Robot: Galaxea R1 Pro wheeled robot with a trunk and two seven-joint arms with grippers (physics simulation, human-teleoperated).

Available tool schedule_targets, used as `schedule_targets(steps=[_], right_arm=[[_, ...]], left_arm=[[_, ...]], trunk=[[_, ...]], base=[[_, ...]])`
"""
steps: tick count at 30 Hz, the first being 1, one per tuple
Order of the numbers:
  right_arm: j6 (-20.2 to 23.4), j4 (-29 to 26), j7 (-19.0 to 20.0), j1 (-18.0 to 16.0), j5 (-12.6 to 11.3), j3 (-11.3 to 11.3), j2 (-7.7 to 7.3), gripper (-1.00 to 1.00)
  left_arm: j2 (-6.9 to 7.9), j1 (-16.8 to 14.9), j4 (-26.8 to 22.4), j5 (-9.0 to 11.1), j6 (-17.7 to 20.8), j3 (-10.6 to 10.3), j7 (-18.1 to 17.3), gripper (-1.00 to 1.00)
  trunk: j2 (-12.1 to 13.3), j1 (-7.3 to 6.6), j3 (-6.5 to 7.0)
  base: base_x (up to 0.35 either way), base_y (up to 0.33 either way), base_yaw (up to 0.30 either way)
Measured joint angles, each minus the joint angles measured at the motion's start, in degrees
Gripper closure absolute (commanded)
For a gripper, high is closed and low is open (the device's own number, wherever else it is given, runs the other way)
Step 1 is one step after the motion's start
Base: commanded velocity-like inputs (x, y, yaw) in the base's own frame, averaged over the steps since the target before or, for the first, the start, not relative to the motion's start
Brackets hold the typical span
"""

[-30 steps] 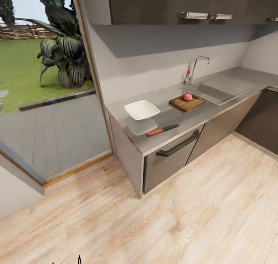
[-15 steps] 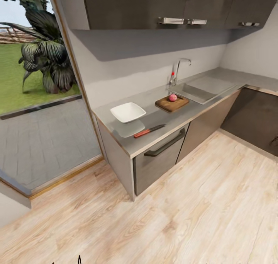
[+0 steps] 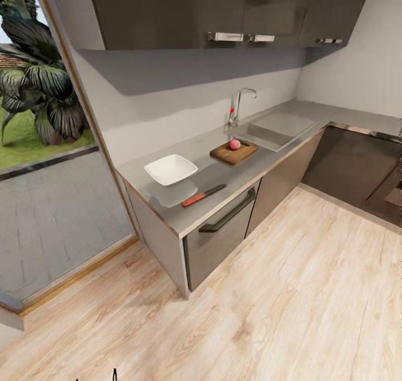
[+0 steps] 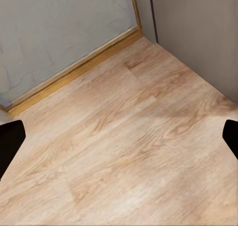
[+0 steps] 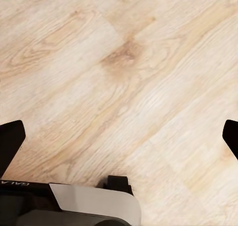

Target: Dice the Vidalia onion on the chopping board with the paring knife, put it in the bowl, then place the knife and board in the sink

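In the head view the long grey countertop [image 3: 223,175] lies some way ahead across the floor. On it the white bowl [image 3: 171,169] stands at the left end, with the red-handled paring knife [image 3: 204,195] just in front of it near the steel edge. Further right lies the brown chopping board [image 3: 228,157], and a small pinkish-red Vidalia onion [image 3: 235,144] rests on it. The sink [image 3: 276,129] is right beyond the board. My left gripper [image 4: 119,139] and right gripper [image 5: 119,136] are both open over wood floor, far from the counter, holding nothing.
A faucet [image 3: 237,105] rises behind the sink. Below the worktop a drawer front carries a dark handle [image 3: 226,219]. Wall cabinets [image 3: 223,7] hang overhead. A glass door [image 3: 44,174] to the garden is at the left, dark cabinets [image 3: 352,166] at the right corner, wood floor [image 3: 290,292] between.
The whole head picture has shifted left, so the camera has moved. More of the right corner and dark cabinets shows now. The things on the counter have not moved.
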Motion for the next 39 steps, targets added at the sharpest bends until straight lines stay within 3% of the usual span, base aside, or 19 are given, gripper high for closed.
schedule_targets(steps=[13,29,39], right_arm=[[-0.01,0.01,-0.01,0.01,0.00,0.00,0.00,-1.00],[-0.02,0.01,-0.02,-0.01,0.00,0.01,0.00,-1.00],[0.00,0.00,-0.01,0.00,0.00,0.00,-0.06,-1.00]], left_arm=[[0.00,0.01,-0.01,0.00,0.02,0.00,0.00,-1.00],[0.00,0.01,-0.01,0.00,0.02,0.00,-0.06,-1.00],[0.00,0.00,0.00,0.00,-0.01,0.00,-0.18,-1.00]], trunk=[[0.00,0.00,0.89],[0.01,0.02,1.99],[0.01,0.02,2.67]], base=[[0.170,0.198,-0.208],[0.012,0.014,-0.208],[0.000,0.249,-0.208]])
